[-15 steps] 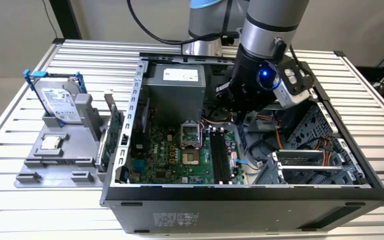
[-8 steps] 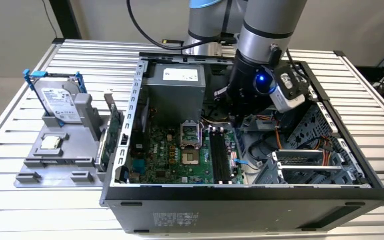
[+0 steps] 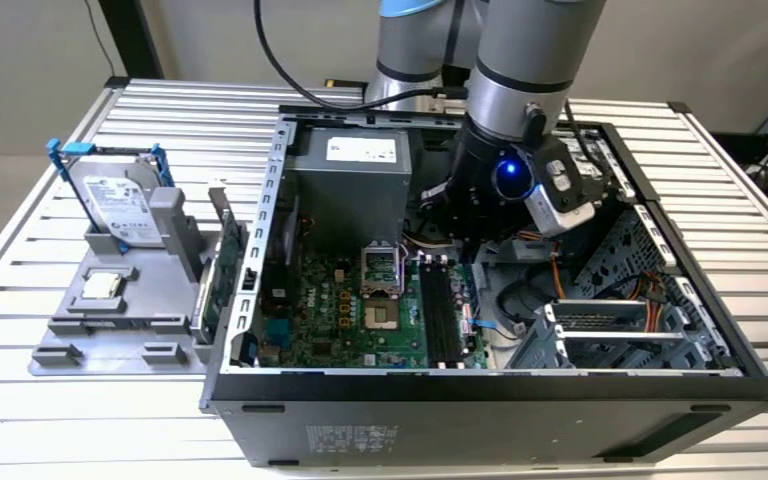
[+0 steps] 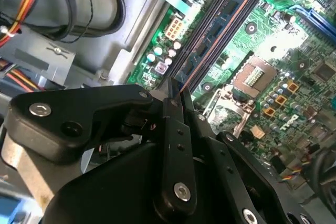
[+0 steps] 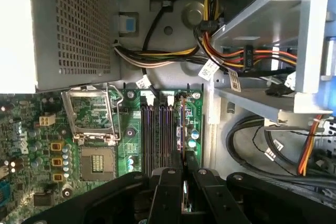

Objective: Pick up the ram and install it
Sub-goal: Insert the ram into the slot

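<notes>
**Ram in the gripper, over the memory slots**

- Gripper is down inside the open computer case, above the motherboard.
- In both wrist views the fingers are pinched nearly together on a thin board held edge-on: the ram, clamped near the middle of its top edge.
- The ram runs lengthwise along the bank of memory slots. It sits on the side away from the CPU socket and next to the case wall with the bundled cables.
- The second wrist view shows the same stick parallel to the slots. I can't tell whether its lower edge is in a slot or just above one.

Judgement on doing this well:
- Keep the stick upright and in line with its slot.
- Press straight down and evenly. The grip is near the middle, but either end may ride high.
- Watch that neither end binds on the slot latches.
</notes>
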You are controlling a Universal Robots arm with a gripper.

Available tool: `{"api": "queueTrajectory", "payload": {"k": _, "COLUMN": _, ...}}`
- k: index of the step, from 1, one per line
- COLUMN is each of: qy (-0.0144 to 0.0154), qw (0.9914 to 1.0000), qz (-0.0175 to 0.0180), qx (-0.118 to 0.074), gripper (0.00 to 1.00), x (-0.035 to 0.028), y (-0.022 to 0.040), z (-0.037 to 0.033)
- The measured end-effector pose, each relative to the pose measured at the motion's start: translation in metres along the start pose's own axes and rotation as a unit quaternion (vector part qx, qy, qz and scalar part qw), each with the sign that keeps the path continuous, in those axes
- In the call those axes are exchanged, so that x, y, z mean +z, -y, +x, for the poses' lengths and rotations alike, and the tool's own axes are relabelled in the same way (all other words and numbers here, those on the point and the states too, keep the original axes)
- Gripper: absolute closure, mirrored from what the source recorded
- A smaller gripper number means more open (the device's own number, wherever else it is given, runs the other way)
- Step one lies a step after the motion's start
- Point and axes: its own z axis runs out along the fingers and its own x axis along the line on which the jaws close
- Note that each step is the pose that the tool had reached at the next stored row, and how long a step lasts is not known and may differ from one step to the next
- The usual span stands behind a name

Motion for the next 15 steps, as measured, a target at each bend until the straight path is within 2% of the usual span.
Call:
{"api": "queueTrajectory", "payload": {"k": 7, "qy": -0.0008, "qw": 0.99983, "qz": 0.0001, "qx": 0.018, "gripper": 1.0, "x": 0.0126, "y": 0.0031, "z": 0.001}}
{"api": "queueTrajectory", "payload": {"k": 13, "qy": -0.0009, "qw": 0.99982, "qz": 0.0002, "qx": 0.019, "gripper": 1.0, "x": 0.0237, "y": 0.0091, "z": 0.0012}}
{"api": "queueTrajectory", "payload": {"k": 15, "qy": -0.0009, "qw": 0.99984, "qz": 0.0002, "qx": 0.018, "gripper": 1.0, "x": 0.0255, "y": 0.0135, "z": 0.0011}}
